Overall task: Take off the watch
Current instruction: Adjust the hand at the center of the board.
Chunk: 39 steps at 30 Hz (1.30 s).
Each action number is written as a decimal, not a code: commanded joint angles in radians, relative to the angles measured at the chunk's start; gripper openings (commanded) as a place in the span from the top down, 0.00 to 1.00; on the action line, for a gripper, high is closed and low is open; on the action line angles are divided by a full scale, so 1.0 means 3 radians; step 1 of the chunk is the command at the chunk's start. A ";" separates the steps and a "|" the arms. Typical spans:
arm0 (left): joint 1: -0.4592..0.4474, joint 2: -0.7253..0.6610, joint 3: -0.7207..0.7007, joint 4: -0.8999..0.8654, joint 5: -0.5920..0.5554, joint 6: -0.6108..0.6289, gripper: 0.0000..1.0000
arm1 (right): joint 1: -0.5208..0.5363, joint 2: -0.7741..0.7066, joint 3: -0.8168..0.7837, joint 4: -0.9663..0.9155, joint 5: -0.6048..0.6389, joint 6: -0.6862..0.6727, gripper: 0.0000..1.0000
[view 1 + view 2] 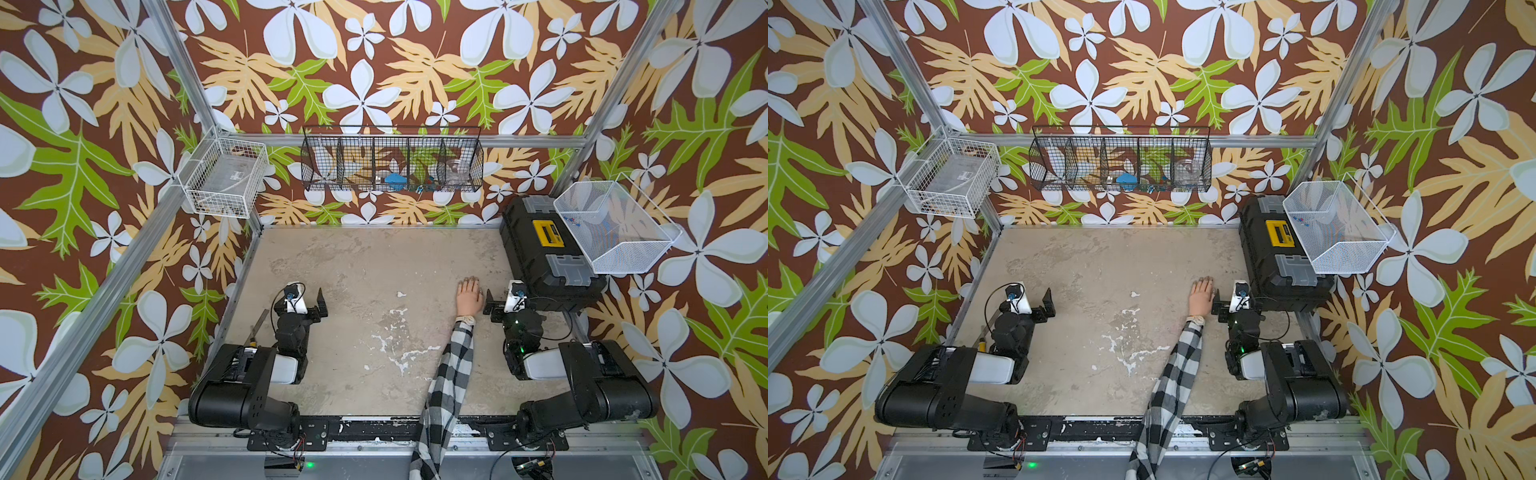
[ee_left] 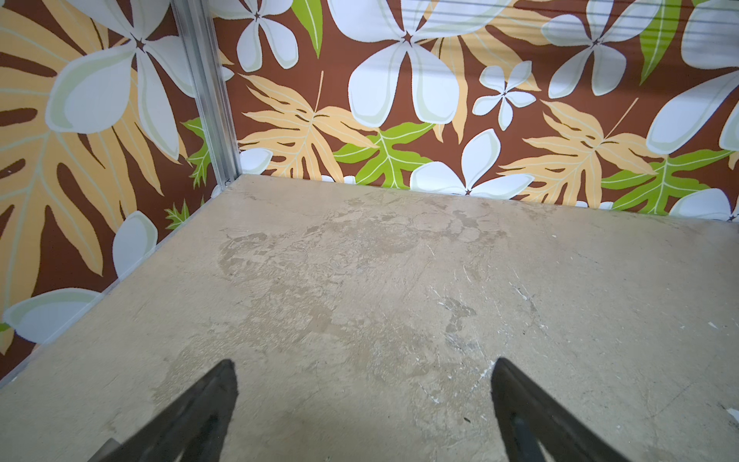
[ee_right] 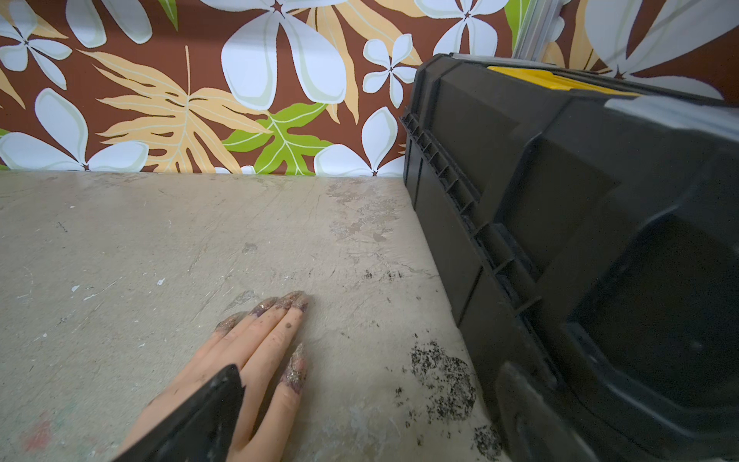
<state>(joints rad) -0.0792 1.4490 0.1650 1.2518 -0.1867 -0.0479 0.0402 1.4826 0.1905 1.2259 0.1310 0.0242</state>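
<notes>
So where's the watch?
In both top views the watch circles the mannequin hand's wrist at the checked sleeve's cuff, right of centre, beside the right end effector.

Cream watch (image 1: 466, 319), black-and-white checked sleeve (image 1: 453, 365), black toolbox (image 1: 528, 257) with yellow plate (image 1: 545, 232); brown floral wallpaper (image 1: 374, 62)

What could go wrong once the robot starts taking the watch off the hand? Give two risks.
1. The watch sits right at the cuff of the checked sleeve, so a pincer might catch cloth instead of strap.
2. The open right pincer hangs between the hand and the toolbox, with one finger close to the hand; a careless swing could knock either.
</notes>
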 commanded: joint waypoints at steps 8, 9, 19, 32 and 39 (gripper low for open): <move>0.0008 -0.0245 0.0531 -0.1074 -0.0269 -0.0092 0.04 | 0.0015 -0.0817 0.0626 -0.1706 0.0177 0.0445 0.00; 0.0008 -0.0249 0.0682 -0.1341 -0.0357 -0.0149 0.04 | 0.0010 -0.0870 0.0752 -0.1962 0.0157 0.0603 0.00; -0.0067 -0.0293 0.1756 -0.3296 -0.0030 -0.1047 0.05 | -0.0012 -0.0896 0.1518 -0.3857 -0.0928 0.1664 0.01; -0.0646 -0.0584 0.1820 -0.3942 0.0538 -0.1371 0.02 | 0.0206 -0.1069 0.1275 -0.4686 -0.1602 0.1917 0.04; -0.0700 -0.0745 0.1746 -0.3963 0.0555 -0.1420 0.00 | 0.0582 -0.1079 0.1271 -0.4910 -0.1348 0.2017 0.09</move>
<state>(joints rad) -0.2855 1.2358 0.6922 0.0769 -0.0437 -0.4667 0.1841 1.1561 0.5613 -0.1978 -0.3279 0.6052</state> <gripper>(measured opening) 0.996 0.913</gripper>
